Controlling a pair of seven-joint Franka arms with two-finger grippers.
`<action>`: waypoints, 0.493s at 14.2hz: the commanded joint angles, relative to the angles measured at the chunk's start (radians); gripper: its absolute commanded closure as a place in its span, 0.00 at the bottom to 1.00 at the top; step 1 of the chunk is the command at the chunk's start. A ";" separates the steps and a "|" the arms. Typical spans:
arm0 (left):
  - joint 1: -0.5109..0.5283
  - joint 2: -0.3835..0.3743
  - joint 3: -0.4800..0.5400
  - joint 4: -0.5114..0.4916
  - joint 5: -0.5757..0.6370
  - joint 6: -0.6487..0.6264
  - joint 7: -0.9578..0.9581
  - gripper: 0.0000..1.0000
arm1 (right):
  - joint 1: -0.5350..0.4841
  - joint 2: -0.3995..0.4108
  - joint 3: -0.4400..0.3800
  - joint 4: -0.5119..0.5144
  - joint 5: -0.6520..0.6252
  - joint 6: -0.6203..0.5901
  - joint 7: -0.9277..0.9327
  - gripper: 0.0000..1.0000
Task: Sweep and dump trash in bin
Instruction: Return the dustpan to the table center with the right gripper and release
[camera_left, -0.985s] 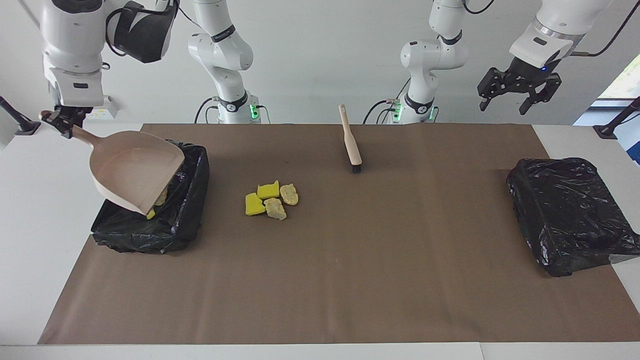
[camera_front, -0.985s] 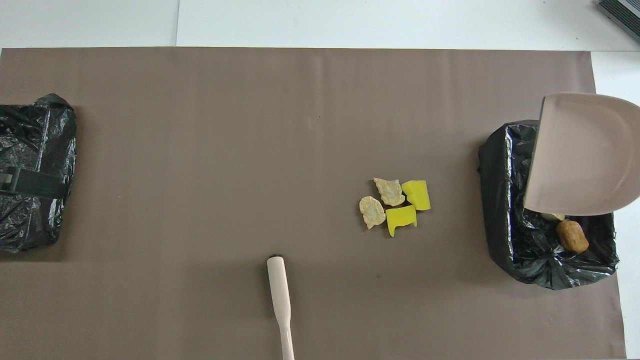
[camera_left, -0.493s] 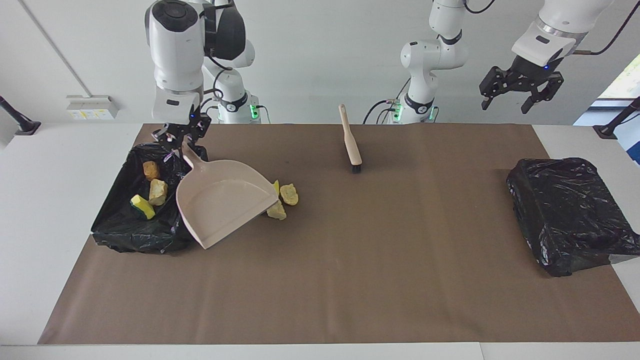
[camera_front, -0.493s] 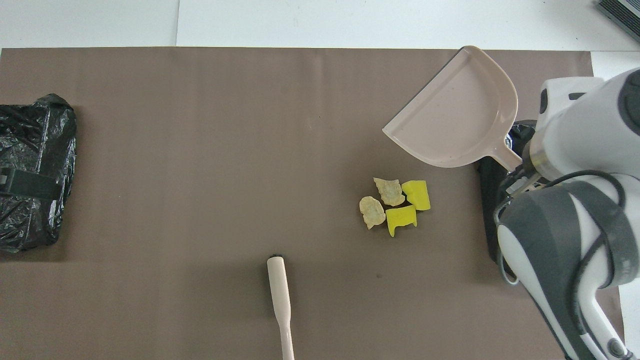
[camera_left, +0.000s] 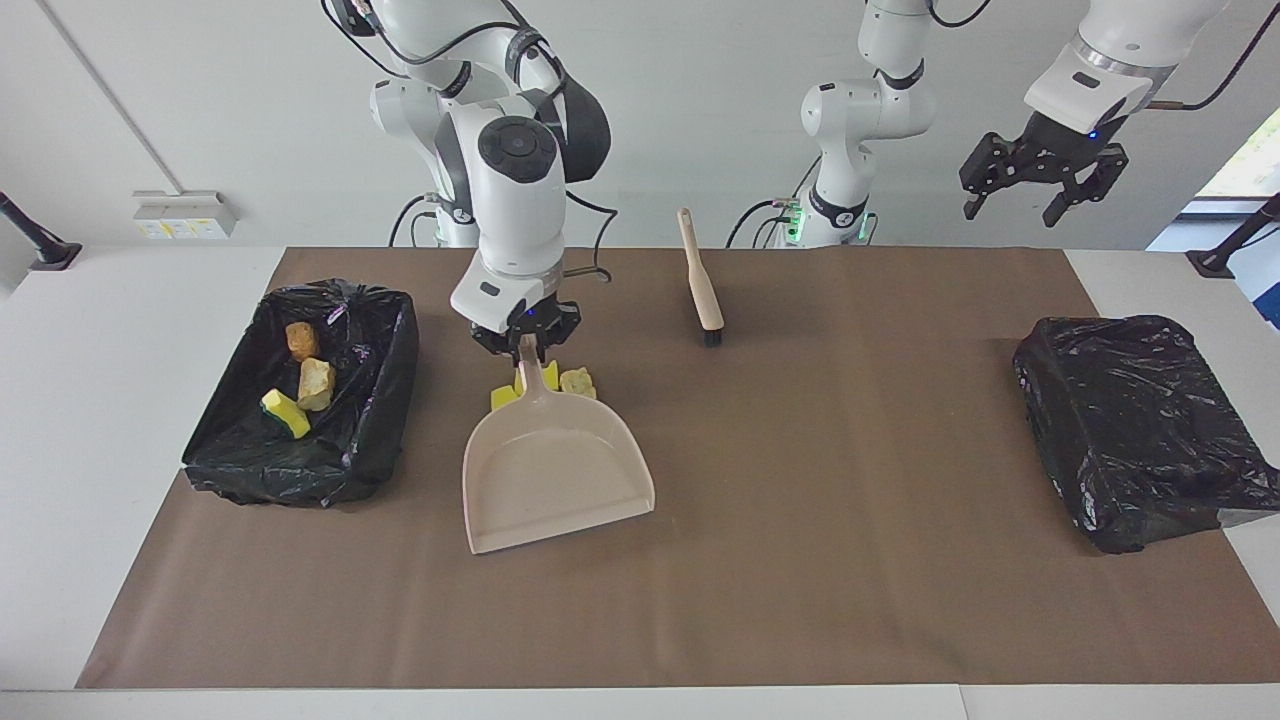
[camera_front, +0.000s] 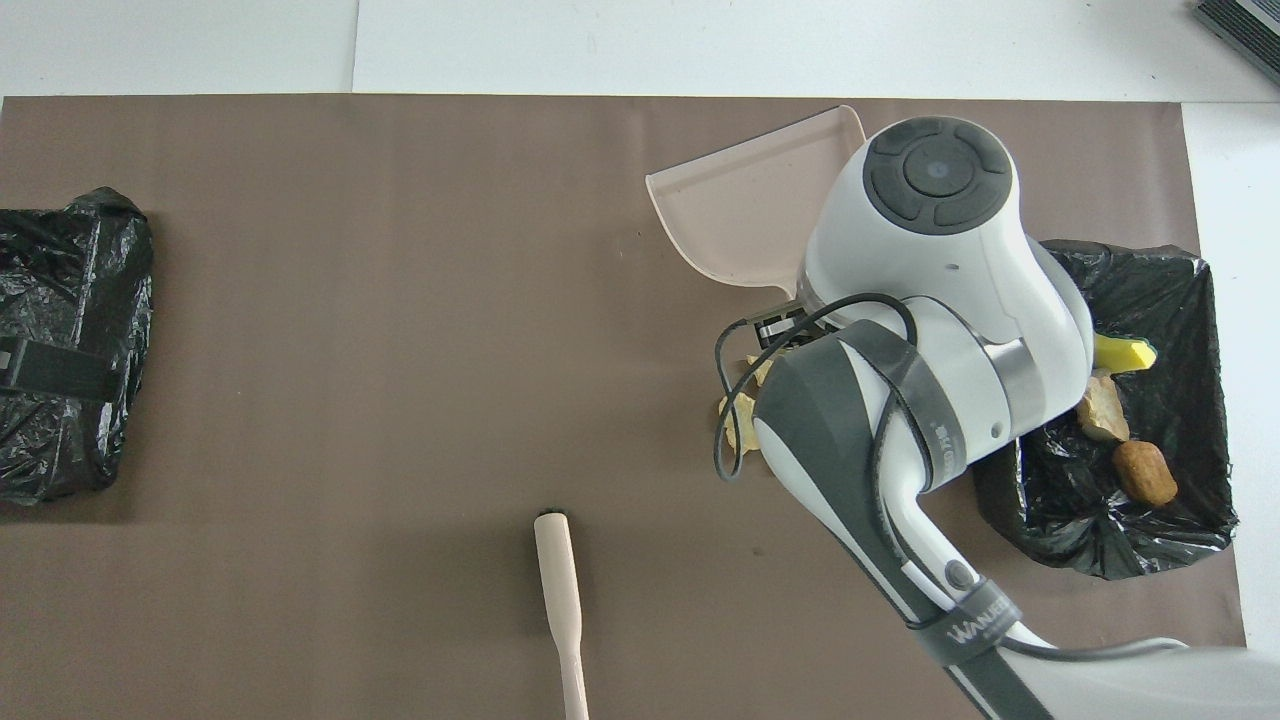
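The right gripper (camera_left: 527, 338) clasps the dustpan (camera_left: 553, 462) handle over the leftover trash (camera_left: 577, 381) — pan mouth facing away from the robots, scraps at its handle end — while the left gripper (camera_left: 1036, 185) hangs open, waiting aloft.

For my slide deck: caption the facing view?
Right gripper holds dustpan by scraps; bin part-filled.

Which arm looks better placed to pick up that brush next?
Left. Its hand hangs free in the air, while the right hand is busy holding the dustpan by the scraps. The brush lies untouched.
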 joint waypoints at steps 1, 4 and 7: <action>0.005 -0.004 -0.003 0.015 0.021 -0.021 0.009 0.00 | 0.049 0.071 -0.003 0.061 0.102 0.052 0.061 1.00; 0.005 -0.002 -0.003 0.017 0.021 -0.015 0.006 0.00 | 0.153 0.130 -0.001 0.066 0.135 0.142 0.265 1.00; -0.001 -0.004 -0.013 0.015 0.020 -0.021 0.006 0.00 | 0.254 0.234 -0.003 0.101 0.158 0.248 0.428 1.00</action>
